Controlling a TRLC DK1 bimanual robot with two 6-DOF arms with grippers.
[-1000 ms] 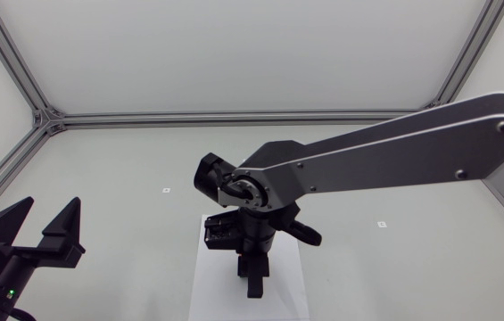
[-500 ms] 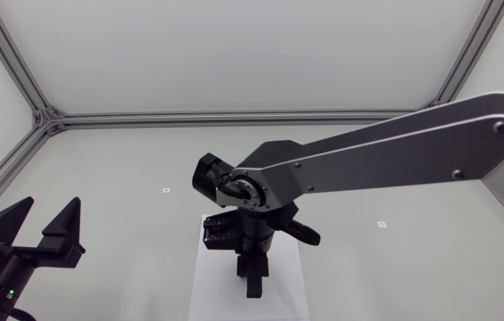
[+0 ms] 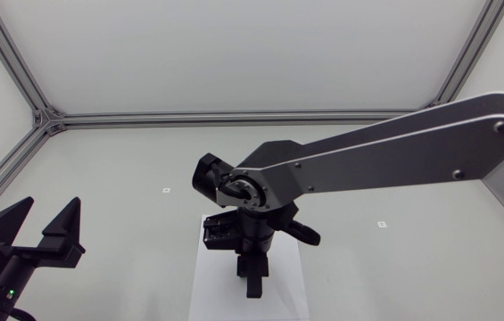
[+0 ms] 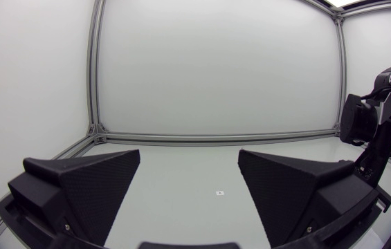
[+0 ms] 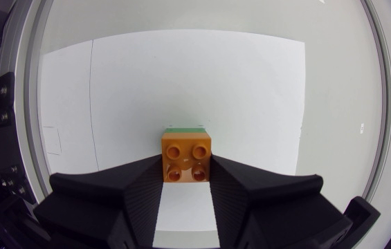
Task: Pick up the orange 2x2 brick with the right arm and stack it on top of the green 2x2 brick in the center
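Orange brick (image 5: 187,159): held by right gripper (image 5: 187,173), apparently seated on green brick (image 5: 185,128); release pending. Left gripper (image 3: 48,218), 8 o'clock: wide.

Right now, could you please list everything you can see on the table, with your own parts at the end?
Orange 2x2 plastic brick: one, orange, between the right arm's fingers, above the white sheet.
Green 2x2 plastic brick: one, green, directly beneath the orange brick, only an edge showing.
White rectangular sheet: one, white, flat on the middle of the table.
Small square markers: two, white, on the table either side of the sheet.
Pale grey table: one, pale grey, beneath everything.
Left gripper: one, black, fingers open and holding nothing, at the table's left side.
Right gripper: one, black, fingers shut on the orange brick, over the sheet.
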